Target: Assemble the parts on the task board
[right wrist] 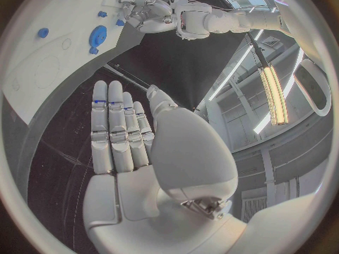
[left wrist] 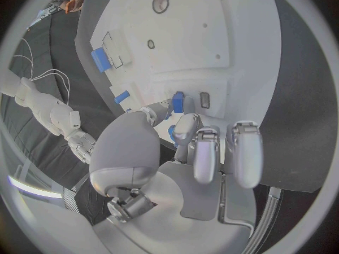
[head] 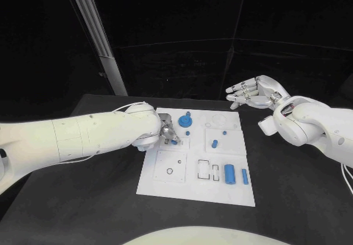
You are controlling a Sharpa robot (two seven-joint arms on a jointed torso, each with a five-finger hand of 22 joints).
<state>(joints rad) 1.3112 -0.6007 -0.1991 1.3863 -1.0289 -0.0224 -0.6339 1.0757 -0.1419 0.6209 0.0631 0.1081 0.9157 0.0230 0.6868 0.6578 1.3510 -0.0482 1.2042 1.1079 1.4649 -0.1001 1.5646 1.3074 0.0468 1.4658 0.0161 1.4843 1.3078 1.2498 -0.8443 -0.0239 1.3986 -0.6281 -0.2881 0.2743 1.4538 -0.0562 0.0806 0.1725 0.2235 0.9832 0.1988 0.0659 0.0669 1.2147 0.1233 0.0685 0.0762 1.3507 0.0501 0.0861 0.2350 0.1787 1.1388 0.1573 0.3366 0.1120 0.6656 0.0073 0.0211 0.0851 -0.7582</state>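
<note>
The white task board (head: 193, 186) lies in the middle of the table. My left hand (head: 168, 133) reaches down onto its far left part, thumb and a finger pinching a small blue part (left wrist: 178, 101) that stands beside a dark slot (left wrist: 204, 100). A blue gear (head: 185, 121) sits just beyond that hand, and the right wrist view shows this blue gear (right wrist: 99, 35) too. More blue parts lie on the board: a short peg (head: 214, 144), a cylinder (head: 230, 174) and a bar (head: 245, 176). My right hand (head: 254, 93) hangs raised past the board's far right corner, fingers straight and holding nothing.
The black table (head: 294, 184) spreads around the board on all sides. A pale upright post (head: 99, 41) rises behind the table at the far left. Empty rectangular recesses (head: 206, 171) lie in the board's near half.
</note>
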